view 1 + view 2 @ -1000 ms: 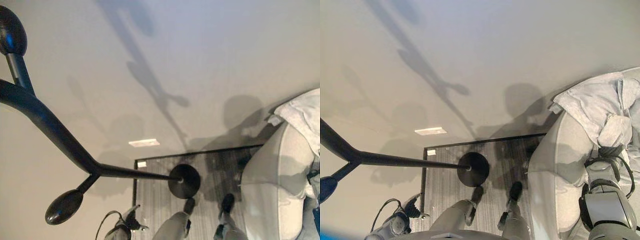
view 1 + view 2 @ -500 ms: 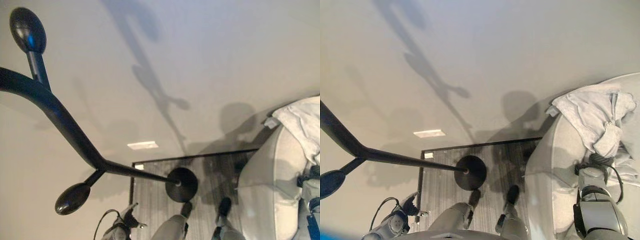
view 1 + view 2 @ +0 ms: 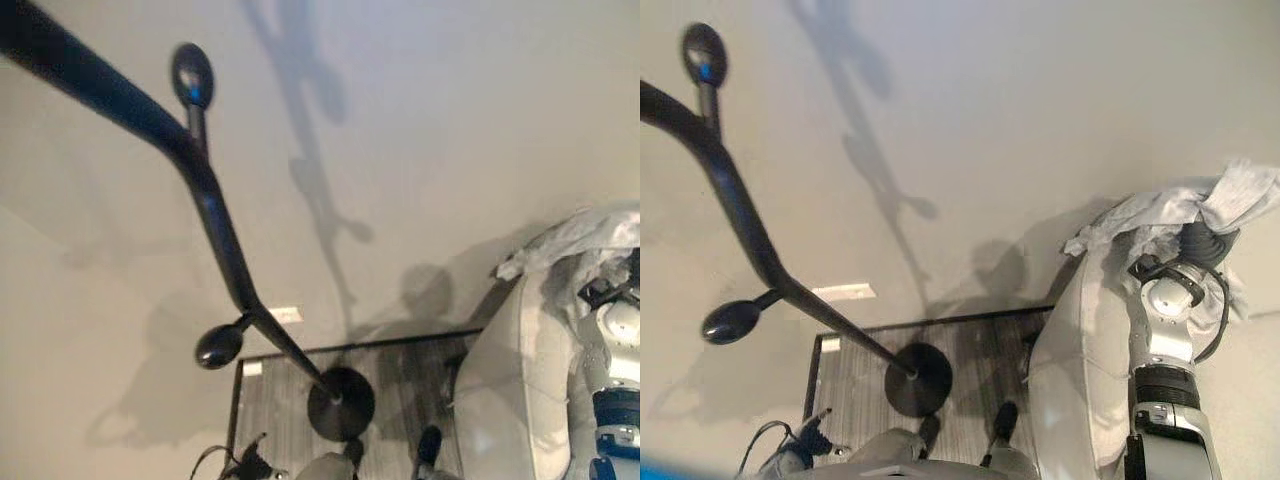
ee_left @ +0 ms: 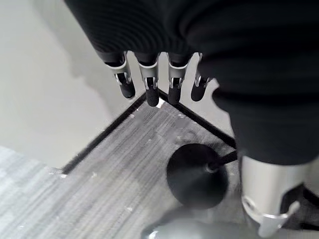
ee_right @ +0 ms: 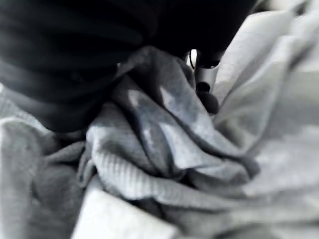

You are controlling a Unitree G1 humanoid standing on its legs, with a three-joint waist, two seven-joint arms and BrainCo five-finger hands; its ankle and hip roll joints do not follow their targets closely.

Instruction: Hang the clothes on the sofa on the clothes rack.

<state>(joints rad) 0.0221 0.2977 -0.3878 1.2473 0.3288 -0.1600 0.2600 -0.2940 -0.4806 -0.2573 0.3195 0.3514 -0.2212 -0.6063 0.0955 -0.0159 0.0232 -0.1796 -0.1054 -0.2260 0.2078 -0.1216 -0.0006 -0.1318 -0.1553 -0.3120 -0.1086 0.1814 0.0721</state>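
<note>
Your right hand [image 3: 1206,238] is buried in the grey clothes [image 3: 1160,212] bunched on the sofa's [image 3: 1080,350] top edge; cloth folds over its fingers in the wrist view, and it has closed on them. Your left hand [image 4: 149,74] hangs low with relaxed, empty fingers above the rug [image 4: 99,189]. The black rack [image 3: 215,225] stands to your left, base on the rug.

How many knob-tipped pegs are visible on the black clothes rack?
2: an upper peg near the rack's bend, and a lower peg branching off nearer the round base. Others may be out of frame.
</note>
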